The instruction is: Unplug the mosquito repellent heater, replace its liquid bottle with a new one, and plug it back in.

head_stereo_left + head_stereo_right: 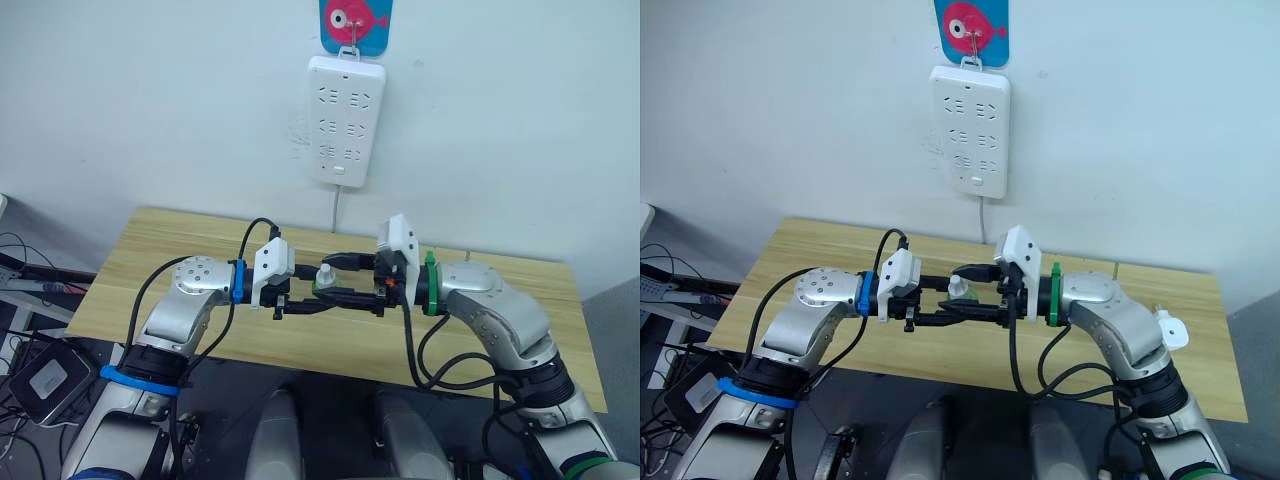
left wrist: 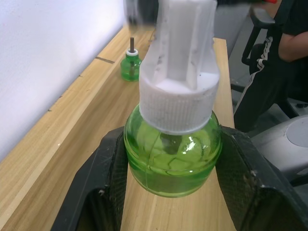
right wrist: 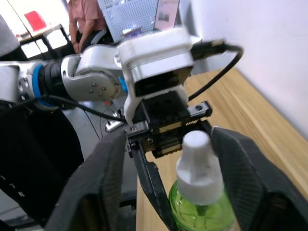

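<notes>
Our two arms meet over the middle of the table (image 1: 200, 250), with a green liquid bottle (image 2: 173, 154) held between them. Our left gripper (image 2: 173, 192) is clamped on the bottle's round green body, one black finger pressed against each side. The bottle wears a white ribbed cap (image 2: 179, 96) with a tall fluted top.

In the right wrist view our right gripper (image 3: 197, 192) has its fingers spread on either side of the same bottle, standing apart from the white cap, so it looks open around it without gripping.

A second green bottle (image 2: 130, 65), uncapped with a dark wick standing up from its neck, stands on the table by the back edge, close to the wall.

The white heater (image 1: 1170, 330) lies on the table toward the right end, beyond our right arm, unplugged.

On the wall above the table hangs a white power strip (image 1: 345, 120) from a hook with a pink fish sticker (image 1: 355, 22), its sockets empty. A person (image 3: 89, 21) sits in the background of the right wrist view.
</notes>
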### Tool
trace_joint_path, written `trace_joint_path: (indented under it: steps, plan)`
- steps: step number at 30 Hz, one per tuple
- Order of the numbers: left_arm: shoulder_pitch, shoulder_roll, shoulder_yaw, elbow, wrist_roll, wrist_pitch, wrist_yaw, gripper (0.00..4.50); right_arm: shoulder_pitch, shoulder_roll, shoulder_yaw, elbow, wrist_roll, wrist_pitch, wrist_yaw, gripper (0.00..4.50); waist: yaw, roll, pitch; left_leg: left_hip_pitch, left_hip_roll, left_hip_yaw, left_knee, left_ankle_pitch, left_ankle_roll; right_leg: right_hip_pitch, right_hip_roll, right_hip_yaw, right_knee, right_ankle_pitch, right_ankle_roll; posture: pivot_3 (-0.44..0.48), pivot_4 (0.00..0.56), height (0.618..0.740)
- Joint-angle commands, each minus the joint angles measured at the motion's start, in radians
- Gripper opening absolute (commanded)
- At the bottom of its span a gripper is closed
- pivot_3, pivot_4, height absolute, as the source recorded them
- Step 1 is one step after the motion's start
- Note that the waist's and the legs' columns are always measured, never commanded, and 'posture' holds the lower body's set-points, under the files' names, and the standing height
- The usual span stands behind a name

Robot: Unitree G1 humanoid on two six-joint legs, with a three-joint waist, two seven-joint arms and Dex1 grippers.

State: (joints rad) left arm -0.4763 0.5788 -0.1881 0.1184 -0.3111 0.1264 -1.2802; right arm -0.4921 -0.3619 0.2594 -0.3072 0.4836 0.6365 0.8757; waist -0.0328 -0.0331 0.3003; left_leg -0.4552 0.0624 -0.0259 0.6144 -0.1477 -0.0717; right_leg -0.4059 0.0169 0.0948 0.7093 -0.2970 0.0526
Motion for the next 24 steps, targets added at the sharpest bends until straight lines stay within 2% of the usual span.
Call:
trace_joint_path:
  steps: [1,3,6,11,12,17,21,24]
  plan:
    - [0.001,-0.001,0.008,-0.035,-0.007,-0.009,-0.009,2.23,-0.019,0.013,0.005,-0.009,-0.014,-0.035,-0.005,2.89,0.0,0.0,0.0,0.0,0.0,0.0,0.0,0.0,0.0,0.0,0.0,0.0,0.0,0.0,0.0,0.01,0.243,0.74]
    - [0.001,-0.003,0.006,-0.036,-0.007,-0.008,-0.008,2.23,-0.025,0.016,0.014,0.007,-0.032,-0.051,-0.006,2.89,0.0,0.0,0.0,0.0,0.0,0.0,0.0,0.0,0.0,0.0,0.0,0.0,0.0,0.0,0.0,0.012,0.244,0.74]
    - [0.004,-0.003,0.006,-0.041,-0.008,-0.007,-0.007,2.23,-0.028,0.026,0.008,0.016,-0.034,-0.06,-0.006,2.31,0.0,0.0,0.0,0.0,0.0,0.0,0.0,0.0,0.0,0.0,0.0,0.0,0.0,0.0,0.0,0.014,0.242,0.74]
    - [0.016,-0.002,0.006,-0.053,-0.009,-0.003,-0.006,2.23,-0.034,0.042,-0.016,0.01,-0.001,-0.055,-0.005,0.56,0.0,0.0,0.0,0.0,0.0,0.0,0.0,0.0,0.0,0.0,0.0,0.0,0.0,0.0,-0.001,0.016,0.242,0.74]
    - [0.018,-0.002,0.006,-0.056,-0.009,-0.003,-0.006,2.23,-0.034,0.046,-0.023,0.006,0.008,-0.051,-0.004,0.35,0.0,0.0,0.0,0.0,0.0,0.0,0.0,0.0,0.0,0.0,0.0,0.0,0.0,0.0,-0.001,0.015,0.241,0.74]
    - [0.03,0.001,0.006,-0.065,-0.008,-0.002,-0.006,2.23,-0.073,0.059,-0.095,-0.08,0.108,0.013,-0.036,0.36,0.0,0.0,0.0,0.0,0.0,0.0,0.0,0.0,0.0,0.0,0.0,0.0,0.001,0.0,0.0,0.021,0.241,0.74]
    - [0.047,0.021,0.022,-0.053,-0.004,-0.008,-0.005,2.23,-0.156,0.06,-0.251,-0.135,0.251,0.161,-0.179,0.36,0.0,0.0,0.0,0.0,0.0,0.0,0.0,0.0,0.0,0.0,0.0,0.0,0.002,0.0,-0.001,0.026,0.243,0.74]
    - [0.064,0.037,0.034,-0.045,-0.004,-0.016,0.0,2.23,-0.14,0.028,-0.314,-0.107,0.206,0.17,-0.276,0.36,0.001,-0.001,-0.001,0.001,0.0,0.0,0.0,0.0,0.0,0.0,0.0,0.0,0.002,0.001,-0.002,0.026,0.245,0.74]
